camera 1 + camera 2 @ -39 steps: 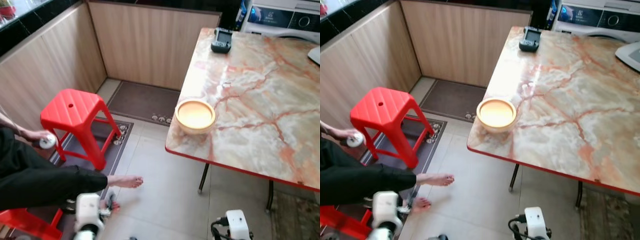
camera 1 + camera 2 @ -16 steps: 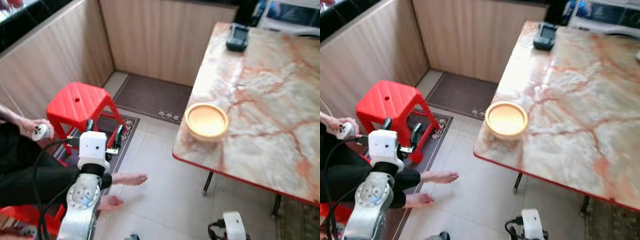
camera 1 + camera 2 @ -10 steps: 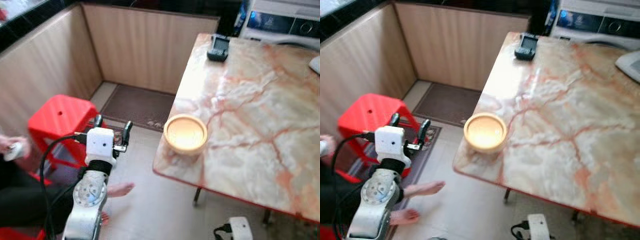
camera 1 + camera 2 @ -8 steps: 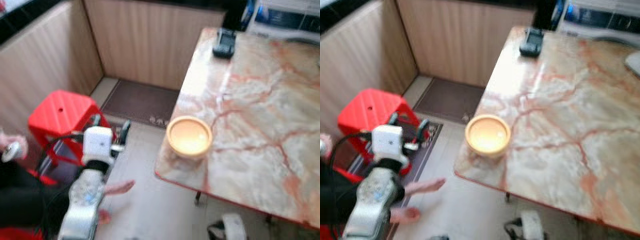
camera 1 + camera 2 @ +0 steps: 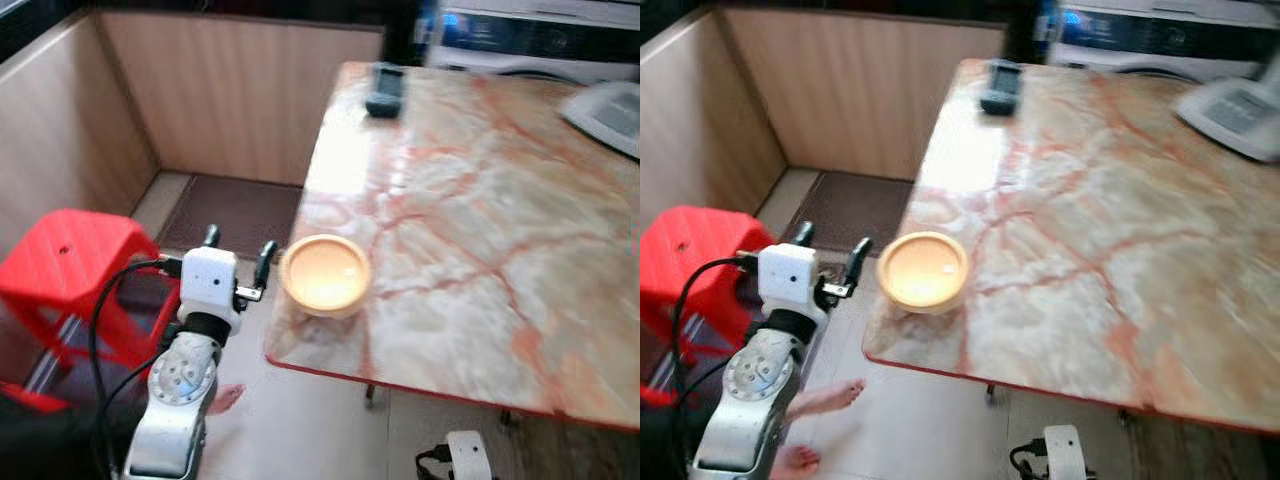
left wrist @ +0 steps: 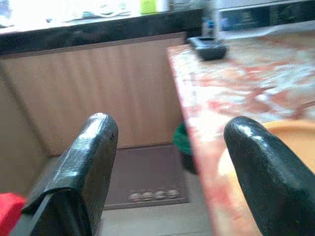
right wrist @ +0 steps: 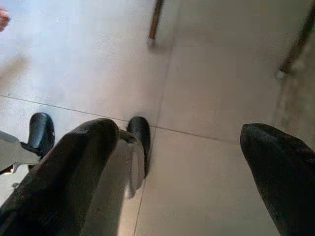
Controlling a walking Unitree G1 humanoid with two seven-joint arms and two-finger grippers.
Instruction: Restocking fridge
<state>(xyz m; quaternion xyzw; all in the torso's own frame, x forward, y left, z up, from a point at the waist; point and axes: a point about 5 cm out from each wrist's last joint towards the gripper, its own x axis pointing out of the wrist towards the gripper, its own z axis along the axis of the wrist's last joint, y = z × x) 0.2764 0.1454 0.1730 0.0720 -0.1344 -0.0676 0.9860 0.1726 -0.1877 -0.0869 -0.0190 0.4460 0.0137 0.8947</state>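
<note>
left claw (image 5: 238,249) open and empty beside the bowl (image 5: 324,274) on the tabletop (image 5: 480,200); right claw (image 7: 182,162) open over floor; restocking barely begun.

left tool (image 5: 238,250) raised, bowl (image 5: 324,274) beside

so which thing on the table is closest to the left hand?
The yellow bowl, at the table's near corner beside the raised left hand. The dark handset lies at the far edge, the white object far right.
</note>
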